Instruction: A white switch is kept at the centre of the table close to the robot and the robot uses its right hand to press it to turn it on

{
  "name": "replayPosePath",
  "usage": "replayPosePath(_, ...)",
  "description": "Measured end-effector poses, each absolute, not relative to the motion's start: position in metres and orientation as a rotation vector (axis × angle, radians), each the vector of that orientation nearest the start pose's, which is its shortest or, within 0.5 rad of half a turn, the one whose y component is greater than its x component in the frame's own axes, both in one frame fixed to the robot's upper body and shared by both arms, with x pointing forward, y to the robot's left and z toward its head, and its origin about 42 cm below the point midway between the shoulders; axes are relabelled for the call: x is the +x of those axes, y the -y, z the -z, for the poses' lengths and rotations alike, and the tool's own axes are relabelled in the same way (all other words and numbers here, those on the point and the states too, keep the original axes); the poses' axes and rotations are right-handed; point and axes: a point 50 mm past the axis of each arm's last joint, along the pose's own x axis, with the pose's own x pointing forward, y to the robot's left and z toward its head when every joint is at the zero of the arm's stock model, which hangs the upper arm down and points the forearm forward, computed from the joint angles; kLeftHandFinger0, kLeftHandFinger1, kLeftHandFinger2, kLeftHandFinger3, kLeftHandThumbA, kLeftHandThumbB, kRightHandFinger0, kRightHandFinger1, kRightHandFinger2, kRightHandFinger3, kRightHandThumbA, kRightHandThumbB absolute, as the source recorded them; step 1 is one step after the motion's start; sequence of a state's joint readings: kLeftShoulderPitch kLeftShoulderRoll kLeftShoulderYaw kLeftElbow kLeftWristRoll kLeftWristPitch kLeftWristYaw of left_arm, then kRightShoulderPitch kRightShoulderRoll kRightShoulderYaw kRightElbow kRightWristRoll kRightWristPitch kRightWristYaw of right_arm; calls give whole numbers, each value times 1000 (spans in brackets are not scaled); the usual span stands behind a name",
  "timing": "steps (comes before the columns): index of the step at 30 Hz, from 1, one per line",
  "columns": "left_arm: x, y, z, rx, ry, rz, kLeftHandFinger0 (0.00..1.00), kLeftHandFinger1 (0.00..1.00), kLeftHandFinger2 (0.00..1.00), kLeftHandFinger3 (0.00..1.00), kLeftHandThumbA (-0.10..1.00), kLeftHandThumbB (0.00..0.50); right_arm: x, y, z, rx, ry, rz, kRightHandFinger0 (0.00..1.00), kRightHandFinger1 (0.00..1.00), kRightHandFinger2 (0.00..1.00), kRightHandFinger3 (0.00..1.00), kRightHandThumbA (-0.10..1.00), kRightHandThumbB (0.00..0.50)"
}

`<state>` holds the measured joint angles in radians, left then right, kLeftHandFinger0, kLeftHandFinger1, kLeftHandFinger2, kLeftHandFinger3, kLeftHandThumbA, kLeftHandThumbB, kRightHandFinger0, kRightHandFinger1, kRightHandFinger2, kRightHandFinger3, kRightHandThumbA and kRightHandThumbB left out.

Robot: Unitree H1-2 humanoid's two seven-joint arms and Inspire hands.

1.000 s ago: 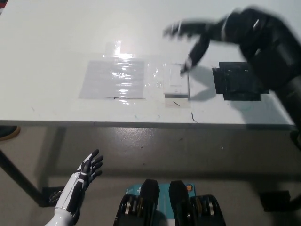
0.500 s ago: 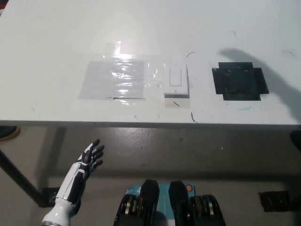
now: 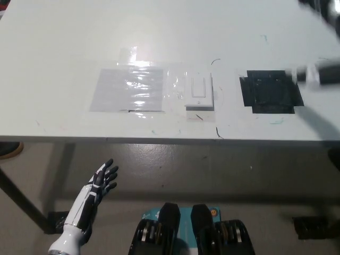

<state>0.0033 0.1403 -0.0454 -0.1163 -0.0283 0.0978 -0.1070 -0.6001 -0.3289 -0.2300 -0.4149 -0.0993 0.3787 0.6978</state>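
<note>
Head view: white switch [image 3: 199, 91] is lying flat near the surface's [image 3: 64, 42] front-centre edge, within reach for pressing. At three o'clock, the black right hand [image 3: 317, 74] is blurring; finger state unclear. At seven o'clock, the white left hand [image 3: 98, 184] is resting, fingers spread and holding nothing.

White switch [image 3: 198, 92] lies untouched on table [image 3: 64, 42]; left hand [image 3: 100, 182] hangs below.

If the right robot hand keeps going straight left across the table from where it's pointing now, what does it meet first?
Likely the black patch, then the white switch. The right robot hand is a blurred streak at the edge, so its height above the table is unclear.
</note>
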Motion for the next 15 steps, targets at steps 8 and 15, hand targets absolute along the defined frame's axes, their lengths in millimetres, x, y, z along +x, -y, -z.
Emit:
replayPosePath(8,282,-235,-119,108,2,156,1000,1000,1000,1000,1000,82,268,256,-269,-212,409,-346,1000,1000,1000,1000,1000,236)
replayPosePath(15,281,-235,-118,104,-1,155,1000,1000,1000,1000,1000,108,255,246,-212,-45,304,-242,1000,1000,1000,1000,1000,131)
